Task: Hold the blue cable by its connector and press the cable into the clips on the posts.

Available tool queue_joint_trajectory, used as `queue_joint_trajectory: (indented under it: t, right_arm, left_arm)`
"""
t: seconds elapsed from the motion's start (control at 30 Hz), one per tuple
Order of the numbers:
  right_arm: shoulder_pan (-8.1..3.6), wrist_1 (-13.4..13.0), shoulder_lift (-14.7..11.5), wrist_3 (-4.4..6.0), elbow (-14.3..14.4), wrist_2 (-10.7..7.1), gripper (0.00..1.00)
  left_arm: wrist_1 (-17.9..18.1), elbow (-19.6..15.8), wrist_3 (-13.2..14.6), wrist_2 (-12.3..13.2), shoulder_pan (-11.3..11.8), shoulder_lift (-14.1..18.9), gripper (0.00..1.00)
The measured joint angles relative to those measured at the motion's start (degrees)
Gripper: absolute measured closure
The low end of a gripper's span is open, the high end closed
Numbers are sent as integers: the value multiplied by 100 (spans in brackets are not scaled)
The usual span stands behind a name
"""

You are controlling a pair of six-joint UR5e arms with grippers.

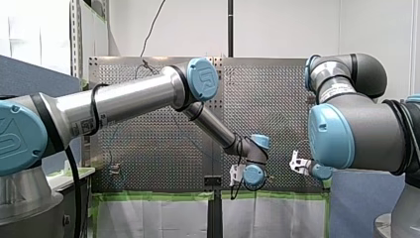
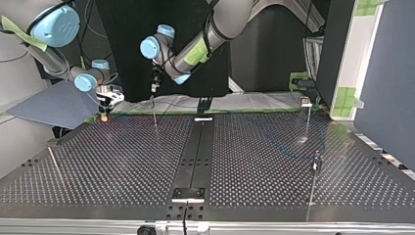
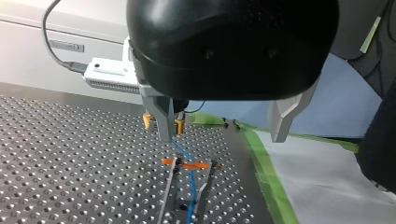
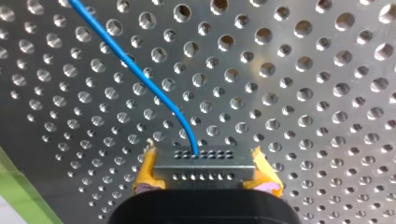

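Right gripper (image 4: 204, 171) clamped on the grey connector (image 4: 203, 161), blue cable (image 4: 135, 70) trailing off over the perforated table (image 4: 303, 93) | left gripper (image 3: 223, 123) spread wide above the orange clip (image 3: 187, 165) | step, I'd say: seating cable in a later clip; next wants a straight downward press | clip shows only in left wrist view, connector grip plain only in right's.
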Motion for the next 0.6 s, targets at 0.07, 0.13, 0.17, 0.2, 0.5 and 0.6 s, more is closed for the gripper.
queue_joint_trajectory:
  t: [0.07, 0.13, 0.17, 0.2, 0.5, 0.6]
  right_arm:
    - [2, 3, 0, -3, 0, -4, 100]
    - [3, 7, -1, -5, 0, -6, 100]
    - [4, 10, -2, -5, 0, -7, 100]
    - [4, 14, -2, -6, 0, -7, 100]
    - [14, 23, -3, -7, 0, -2, 100]
    - [23, 23, -3, -7, 0, -1, 100]
  left_arm:
    - [-12, -50, 9, 0, 4, 13, 0]
    - [-66, -140, 23, -11, -8, 71, 0]
    - [-88, -181, 29, -23, -17, 104, 0]
    - [-108, -241, 35, -38, -26, 158, 0]
    - [5, -716, -7, -57, -93, 606, 0]
    - [143, -867, -118, 14, -81, 754, 0]
